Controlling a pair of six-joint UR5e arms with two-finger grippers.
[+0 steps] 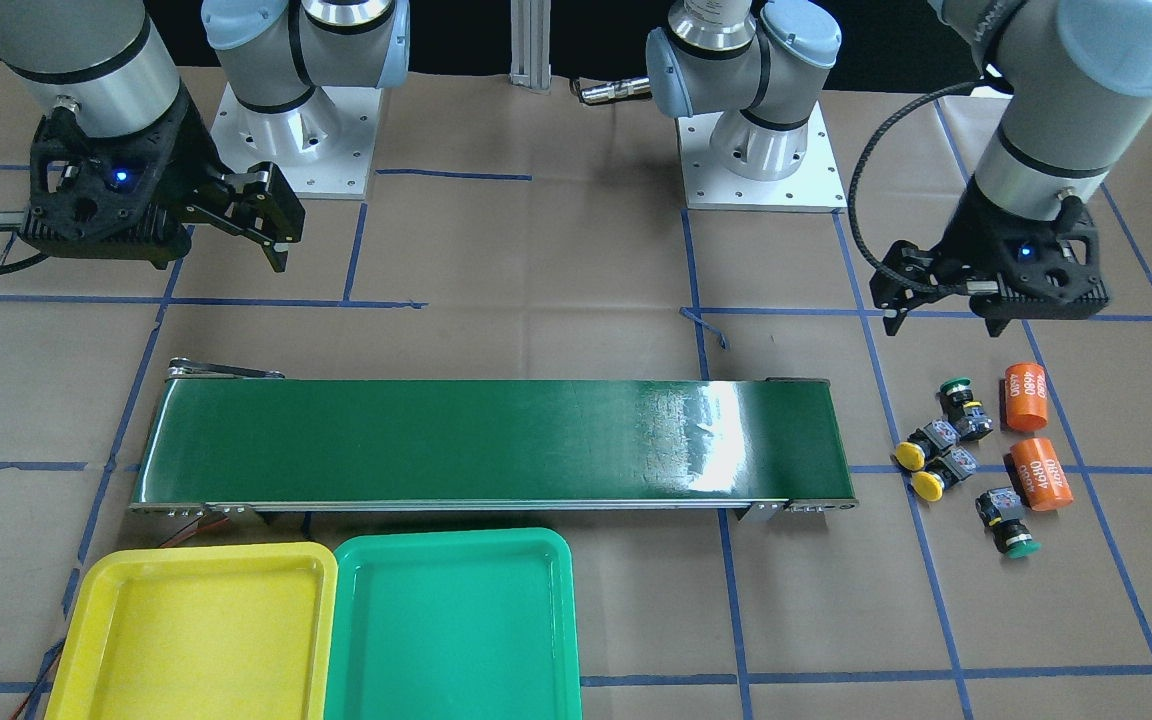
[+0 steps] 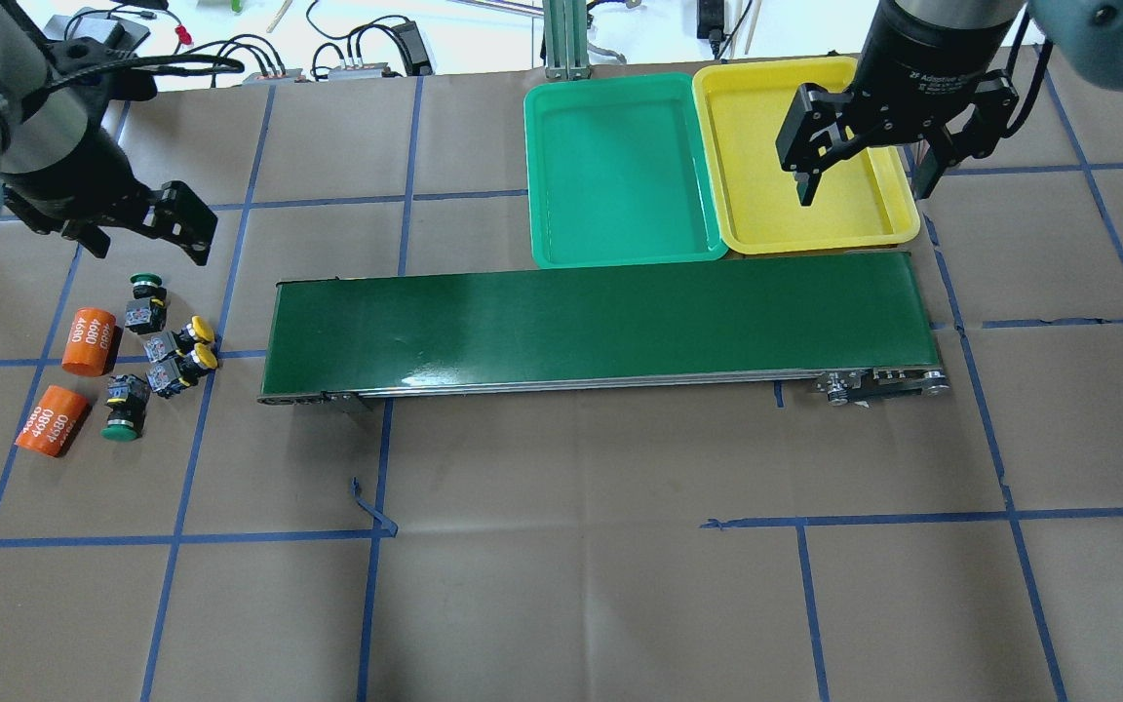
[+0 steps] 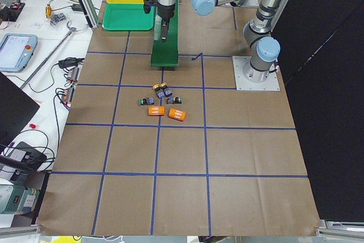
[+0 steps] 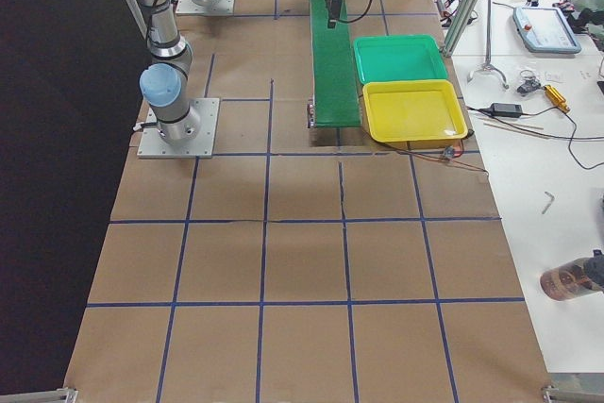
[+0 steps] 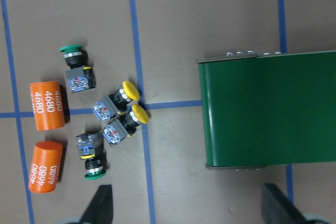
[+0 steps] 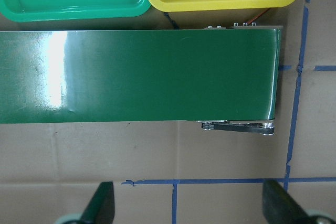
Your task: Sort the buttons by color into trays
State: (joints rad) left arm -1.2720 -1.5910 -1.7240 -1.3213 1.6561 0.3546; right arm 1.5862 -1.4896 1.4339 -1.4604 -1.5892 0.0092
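Observation:
Four buttons lie in a cluster on the paper off the belt's left end: a green button (image 2: 147,292), two yellow buttons (image 2: 186,336) (image 2: 186,369) and a second green button (image 2: 123,409). They also show in the left wrist view, green (image 5: 76,66), yellow (image 5: 118,100), yellow (image 5: 126,121) and green (image 5: 92,153). My left gripper (image 2: 137,232) hangs open and empty above them. The green tray (image 2: 620,175) and the yellow tray (image 2: 766,205) stand side by side beyond the belt, with nothing in them. My right gripper (image 2: 864,180) is open and empty, high up near the belt's right end.
A long dark green conveyor belt (image 2: 600,327) runs across the middle of the table. Two orange cylinders printed "4680" (image 2: 89,341) (image 2: 53,421) lie just left of the buttons. Blue tape lines grid the brown paper. Cables and equipment lie along the far edge.

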